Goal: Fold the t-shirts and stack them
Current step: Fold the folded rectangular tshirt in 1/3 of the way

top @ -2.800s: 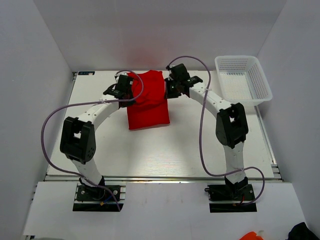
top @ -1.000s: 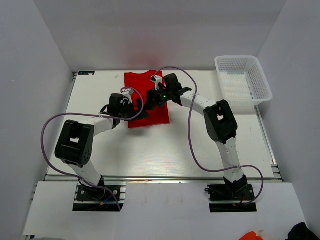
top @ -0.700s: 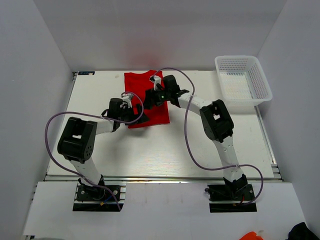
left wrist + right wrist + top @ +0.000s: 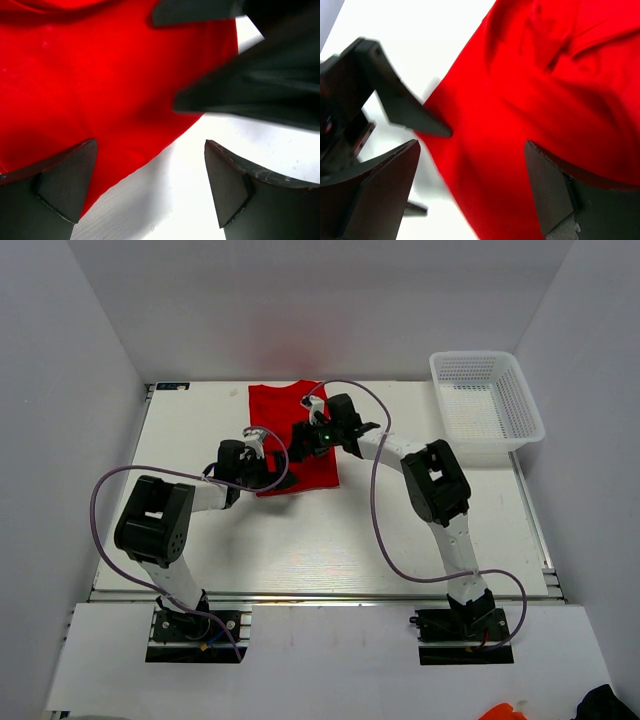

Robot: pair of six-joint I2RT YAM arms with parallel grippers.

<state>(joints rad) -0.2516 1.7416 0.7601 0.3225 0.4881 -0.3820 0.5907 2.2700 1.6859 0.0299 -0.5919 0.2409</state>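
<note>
The red t-shirt (image 4: pixel 296 410) lies folded into a long rectangle at the far middle of the table. My left gripper (image 4: pixel 276 474) is low at its near left corner, open, with the cloth's edge (image 4: pixel 100 75) running between its fingers (image 4: pixel 65 185) and nothing pinched. My right gripper (image 4: pixel 302 437) hovers open over the shirt's middle, red cloth (image 4: pixel 545 75) beneath its jaws and nothing held. The two grippers are close together: the right one's dark fingers (image 4: pixel 250 90) fill the top right of the left wrist view, and the left gripper (image 4: pixel 370 85) shows at the left of the right wrist view.
A white mesh basket (image 4: pixel 478 354) stands at the far right corner of the white table (image 4: pixel 330 540). Purple cables loop from both arms over the table. White walls enclose the left, back and right sides.
Both grippers have come from beside the shirt's middle down to its near half. Over the last second the left one barely shifted, and both stayed open.
</note>
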